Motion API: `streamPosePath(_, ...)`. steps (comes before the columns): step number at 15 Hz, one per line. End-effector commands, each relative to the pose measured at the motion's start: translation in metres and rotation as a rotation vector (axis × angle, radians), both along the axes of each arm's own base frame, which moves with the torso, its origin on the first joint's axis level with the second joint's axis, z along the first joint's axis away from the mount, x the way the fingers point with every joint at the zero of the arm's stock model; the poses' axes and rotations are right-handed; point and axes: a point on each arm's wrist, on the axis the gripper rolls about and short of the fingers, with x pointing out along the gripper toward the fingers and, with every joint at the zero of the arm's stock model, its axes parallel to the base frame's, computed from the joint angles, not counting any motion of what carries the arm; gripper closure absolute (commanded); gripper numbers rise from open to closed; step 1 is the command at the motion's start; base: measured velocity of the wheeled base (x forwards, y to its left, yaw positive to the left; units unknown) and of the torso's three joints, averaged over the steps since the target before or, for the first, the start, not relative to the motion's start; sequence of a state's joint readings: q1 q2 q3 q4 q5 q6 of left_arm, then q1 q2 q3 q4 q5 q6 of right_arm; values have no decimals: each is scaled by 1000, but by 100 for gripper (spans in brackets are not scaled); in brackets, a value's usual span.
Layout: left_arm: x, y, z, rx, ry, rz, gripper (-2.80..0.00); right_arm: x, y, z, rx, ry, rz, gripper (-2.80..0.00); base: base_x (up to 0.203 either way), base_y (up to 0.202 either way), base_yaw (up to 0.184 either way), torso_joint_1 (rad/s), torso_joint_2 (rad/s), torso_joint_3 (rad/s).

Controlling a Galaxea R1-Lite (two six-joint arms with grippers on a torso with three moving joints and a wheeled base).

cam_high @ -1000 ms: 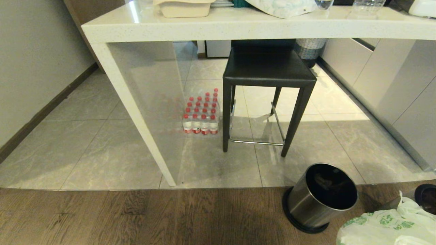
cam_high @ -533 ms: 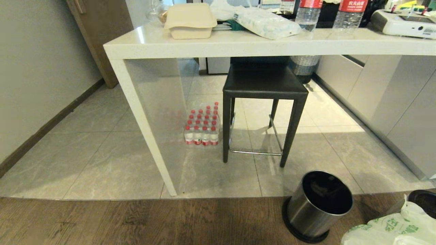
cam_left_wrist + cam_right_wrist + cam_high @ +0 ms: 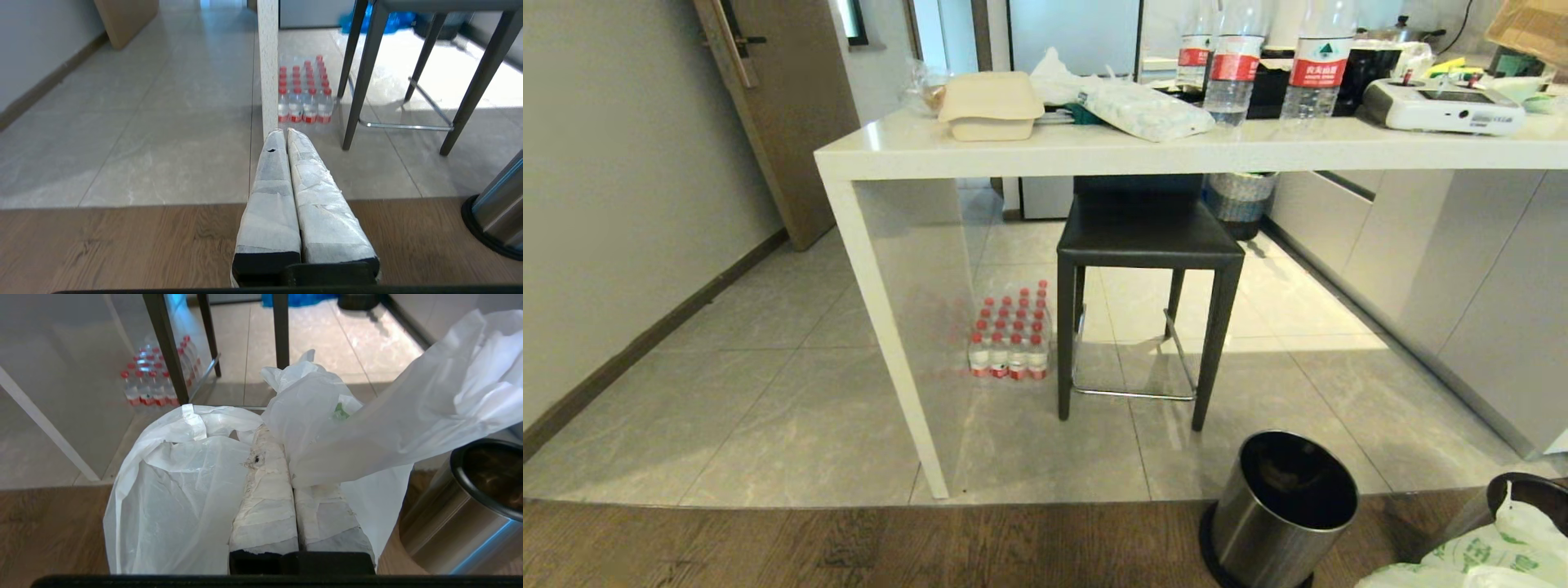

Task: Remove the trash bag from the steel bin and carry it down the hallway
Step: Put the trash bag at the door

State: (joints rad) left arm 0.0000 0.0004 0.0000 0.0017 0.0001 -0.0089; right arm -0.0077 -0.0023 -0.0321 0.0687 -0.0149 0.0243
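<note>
Steel bin [image 3: 1286, 510] stands upright on the wood floor, mouth up, its base cut off; the trash bag [image 3: 1478, 555] shows only partly beside it. My left gripper [image 3: 284, 131] is pressed together, empty. My right gripper [image 3: 271, 447] pinches the crumpled bag, fingertips hidden.

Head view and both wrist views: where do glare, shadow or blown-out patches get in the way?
Head view: sunlit floor tiles behind the black stool, which casts faint leg shadows; steel bin interior dark. Left wrist view: floor beyond the stool washed out white. Right wrist view: trash bag fills the foreground, hiding the floor; bin rim reflects light.
</note>
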Motion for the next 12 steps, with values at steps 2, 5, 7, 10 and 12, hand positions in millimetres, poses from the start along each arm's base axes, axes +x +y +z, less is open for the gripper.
streamPosePath(2, 0, 0, 0, 3, -1, 0, 0, 0, 0, 0, 0, 3, -2, 0, 0, 0, 0, 2, -2, 141)
streamPosePath(5, 0, 0, 0, 6, -2, 0, 0, 0, 0, 0, 0, 3, 0, 0, 0, 0, 0, 2, 0, 31)
streamPosePath(7, 0, 0, 0, 7, -2, 0, 0, 0, 0, 0, 0, 3, 0, 0, 0, 0, 0, 0, 0, 0)
streamPosePath(10, 0, 0, 0, 7, -2, 0, 0, 0, 0, 0, 0, 4, -1, 0, 0, 0, 0, 0, 0, 0)
streamPosePath(12, 0, 0, 0, 7, -2, 0, 0, 0, 0, 0, 0, 3, 0, 0, 0, 0, 0, 0, 0, 0)
